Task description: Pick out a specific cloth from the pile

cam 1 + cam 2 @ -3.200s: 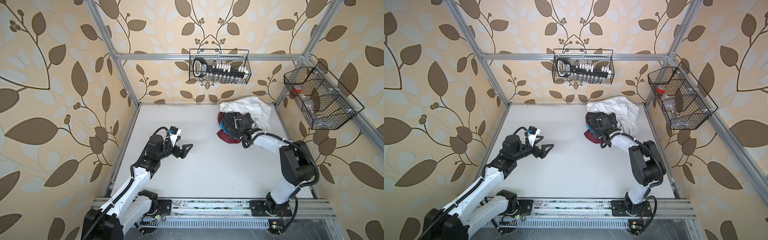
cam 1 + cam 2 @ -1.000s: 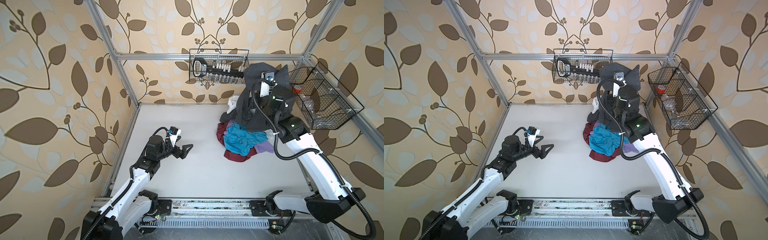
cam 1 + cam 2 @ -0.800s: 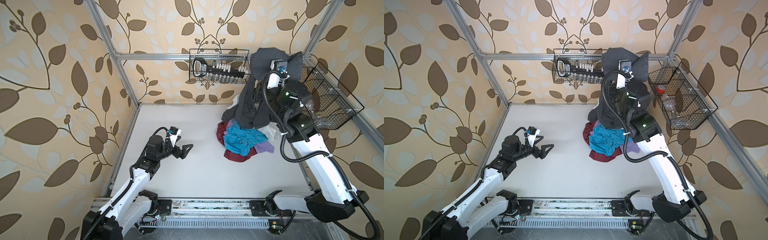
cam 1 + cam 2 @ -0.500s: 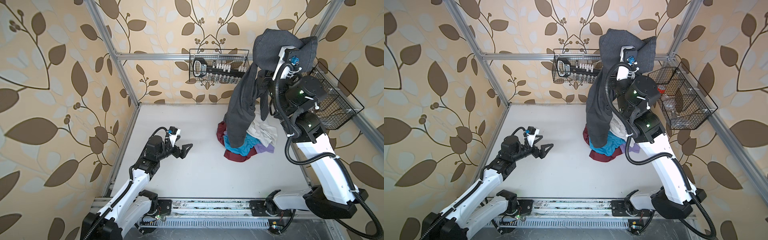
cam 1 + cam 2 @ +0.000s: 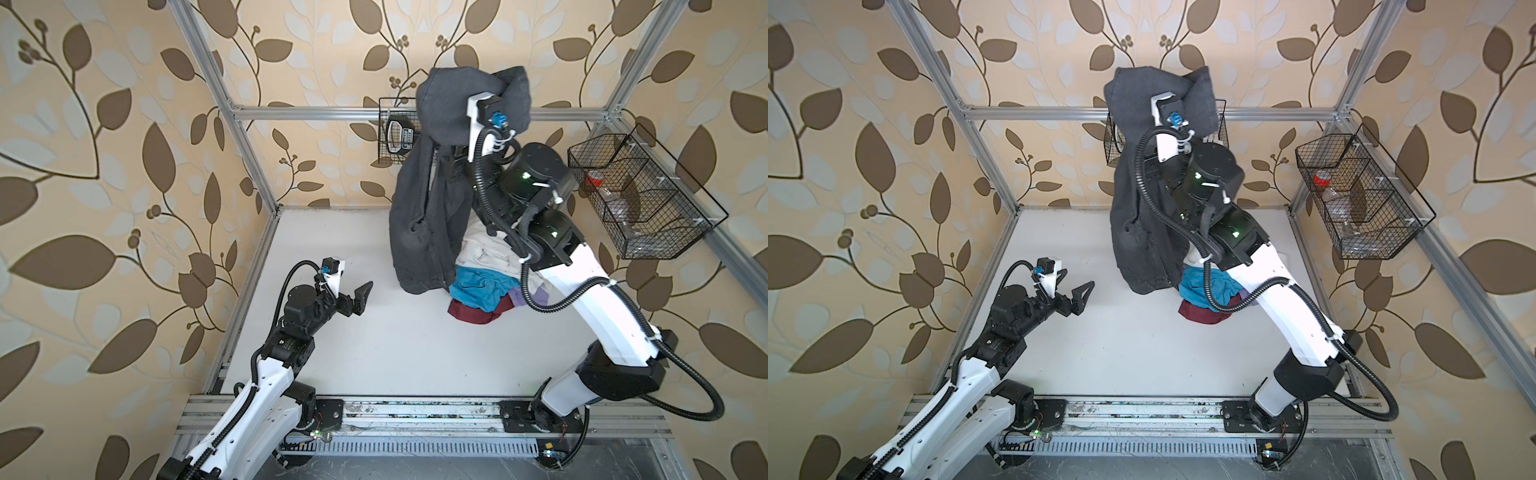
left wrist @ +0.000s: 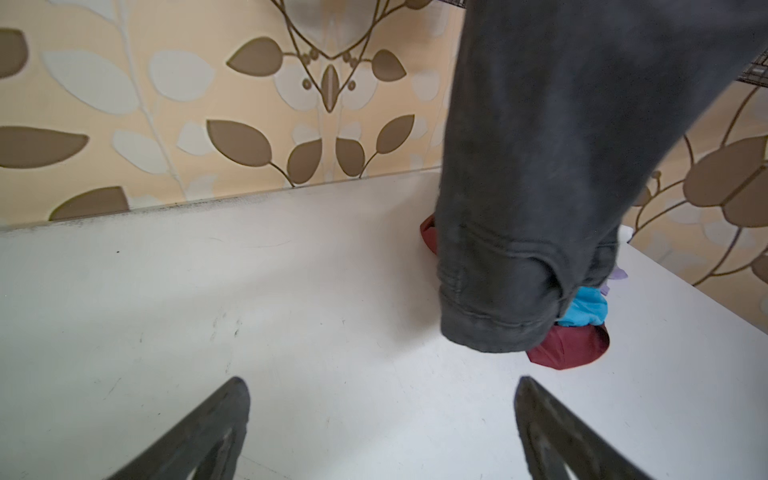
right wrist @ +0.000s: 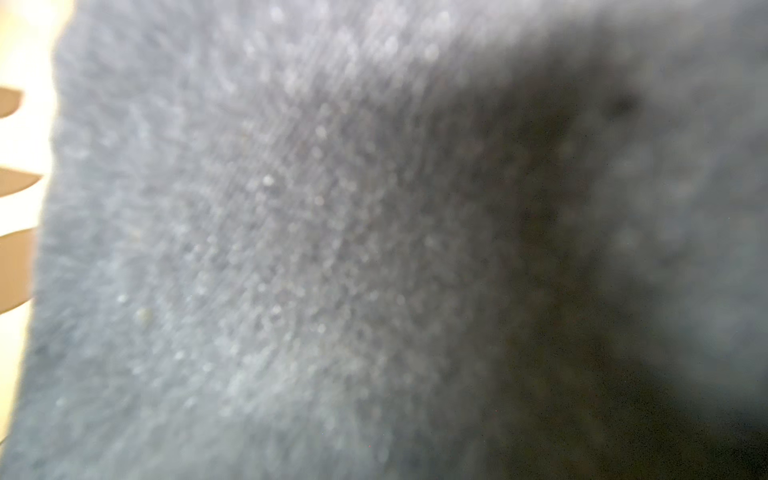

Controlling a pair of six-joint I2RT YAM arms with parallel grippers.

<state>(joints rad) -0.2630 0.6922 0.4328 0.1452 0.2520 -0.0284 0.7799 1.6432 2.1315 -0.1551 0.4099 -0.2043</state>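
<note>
Got the cloth [image 5: 432,199] held way up high on the right gripper [image 5: 478,99], top end bunched over it like a hood, up by the back rail [image 5: 316,111] in both top views [image 5: 1142,232]. Can't actually see the jaws, buried in fabric, but clamped tight on the cloth going by how it hangs off there. Nothing but blurry grey fuzz [image 7: 291,249] filling the right wrist view.

Hanging down from there in one long drape, across the front of the wire basket [image 5: 390,137] on the back wall, bottom hem down at the left edge of the pile [image 5: 490,286]. Hard to say whether that hem touches the table [image 5: 374,353] or just hangs above it. Same story from the left wrist view: the cloth [image 6: 540,166] dangling right in front of the pile and covering most of it.

In the pile: white garment [image 5: 482,253] at the back, blue garment [image 5: 478,289] in the middle, maroon garment [image 5: 469,311] at the near edge, lilac bit [image 5: 536,297] off to the right.

Left gripper [image 5: 358,297] hovering low over the table, well apart from the cloth, jaws spread wide and empty [image 6: 380,386].
</note>
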